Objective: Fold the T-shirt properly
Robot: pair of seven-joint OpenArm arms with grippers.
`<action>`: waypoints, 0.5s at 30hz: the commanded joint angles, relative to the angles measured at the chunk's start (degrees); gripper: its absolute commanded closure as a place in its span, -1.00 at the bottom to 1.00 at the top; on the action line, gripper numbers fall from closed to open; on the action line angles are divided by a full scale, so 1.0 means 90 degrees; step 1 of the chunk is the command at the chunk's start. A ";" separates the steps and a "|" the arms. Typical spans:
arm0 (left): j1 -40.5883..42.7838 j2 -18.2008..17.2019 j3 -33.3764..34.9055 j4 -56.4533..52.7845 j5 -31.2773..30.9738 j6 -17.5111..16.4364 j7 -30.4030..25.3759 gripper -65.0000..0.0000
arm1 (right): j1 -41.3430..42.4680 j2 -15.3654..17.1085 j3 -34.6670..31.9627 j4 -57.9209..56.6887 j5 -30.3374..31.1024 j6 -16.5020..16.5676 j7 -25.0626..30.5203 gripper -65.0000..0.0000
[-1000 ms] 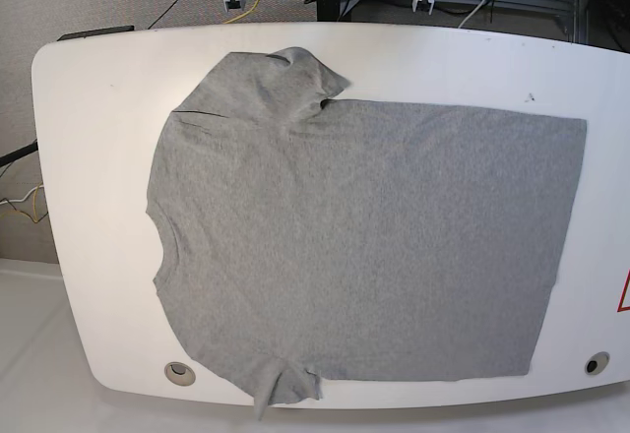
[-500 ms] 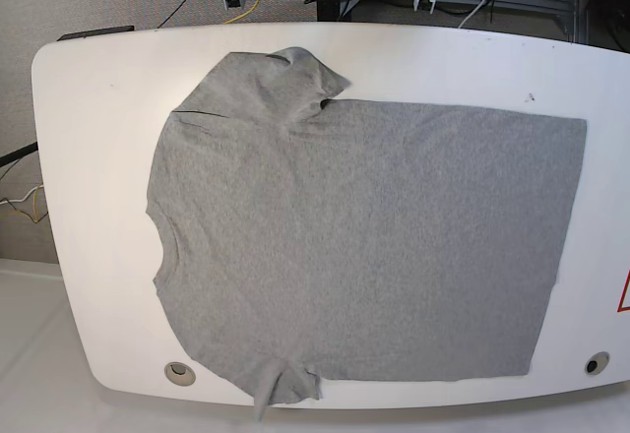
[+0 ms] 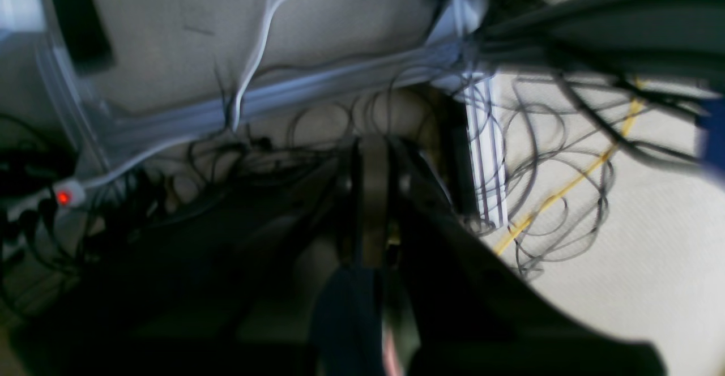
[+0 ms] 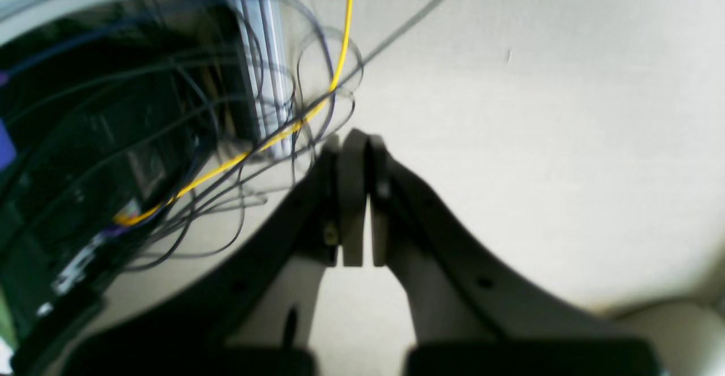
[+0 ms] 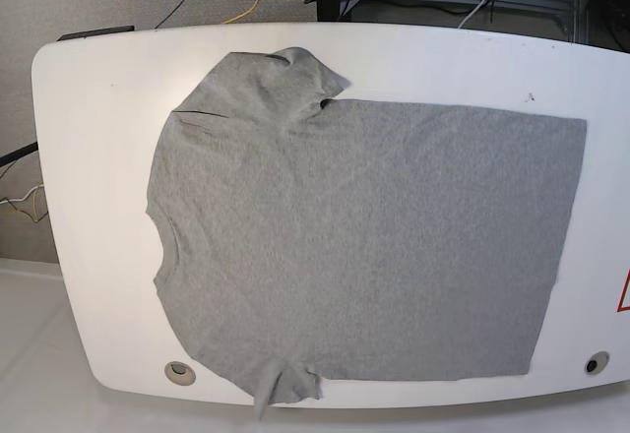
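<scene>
No fold yet: the wrinkly heather-grey jersey T-shirt lies flat on the white table; both grippers, left gripper and right gripper, closed, empty

White table, grey carpet, yellow cable among tangled dark cables, red indicator light

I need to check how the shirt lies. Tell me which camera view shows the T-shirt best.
The base view. There the T-shirt lies spread over the white table, whole outline visible, one sleeve at the far edge and one at the near edge. Both wrist views show nothing of it, only floor, cables and their own shut grippers.
</scene>
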 commanded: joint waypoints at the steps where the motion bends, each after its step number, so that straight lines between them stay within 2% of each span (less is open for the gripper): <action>1: 0.0304 -0.0057 -0.0011 0.0317 -0.0004 -0.0009 -0.0128 1.00 | -0.0123 0.0027 0.0023 0.0188 0.0032 0.0007 0.0145 1.00; 5: 0.0498 -0.0093 -0.0071 0.0444 -0.0065 -0.0009 -0.0088 1.00 | -0.0206 0.0040 0.0022 0.0294 0.0058 0.0032 0.0116 1.00; 11: 0.0189 -0.0060 -0.0038 -0.0521 -0.0171 -0.0016 0.0156 1.00 | -0.0066 -0.0054 -0.0004 0.0090 0.0086 0.0071 0.0000 1.00; 15: 0.0171 -0.0072 -0.0032 -0.0723 -0.0180 -0.0015 0.0219 1.00 | -0.0158 -0.0076 -0.0017 0.0101 0.0088 0.0094 -0.0013 1.00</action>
